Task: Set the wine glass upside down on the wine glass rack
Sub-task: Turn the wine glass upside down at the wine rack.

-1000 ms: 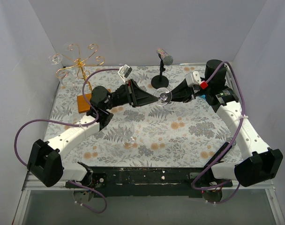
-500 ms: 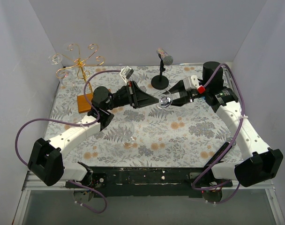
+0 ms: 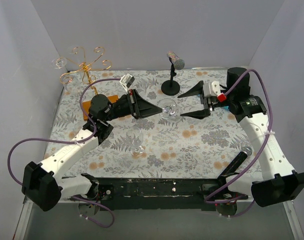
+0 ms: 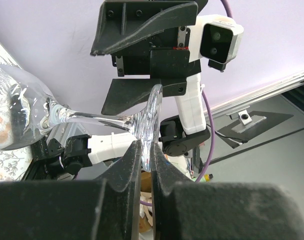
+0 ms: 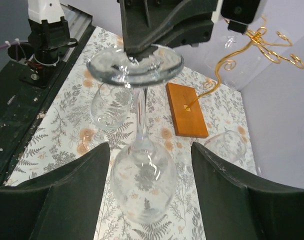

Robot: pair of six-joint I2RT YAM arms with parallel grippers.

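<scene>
Pinches the flat foot of the wine glass (image 5: 142, 187) between the fingers (image 4: 127, 165) of the left gripper (image 3: 156, 110), jaws closed right down on the thin disc. Holds it upside down in the air over the middle of the floral table (image 3: 192, 142): foot on top, stem running down, bowl lowest.

Spreads the right gripper (image 3: 181, 105) wide and grips nothing. Sets one finger (image 5: 67, 200) on either side of the bowl with a gap both ways in the right wrist view; from above, has the fingertips just beside the foot, apart from it.

Further out, meets a second glass (image 3: 137, 141) upright on the table, nearer the arm bases than the held one. Has a black microphone stand (image 3: 171, 82) just behind, toward the back wall, near both grippers.

Puts the wine glass rack (image 3: 84, 67) well apart, in the far left corner, gold curls up against the wall, wooden base (image 5: 187, 110) flat on the table. Lays the left arm (image 3: 99, 106) and its purple cable (image 3: 99, 81) across the line from glass to rack, covering most of the base from above. Shows a clear glass (image 3: 58, 62) at the rack's outermost left curl and another glass (image 5: 227, 145) low beside the base; cannot tell whether that one stands or lies.
</scene>
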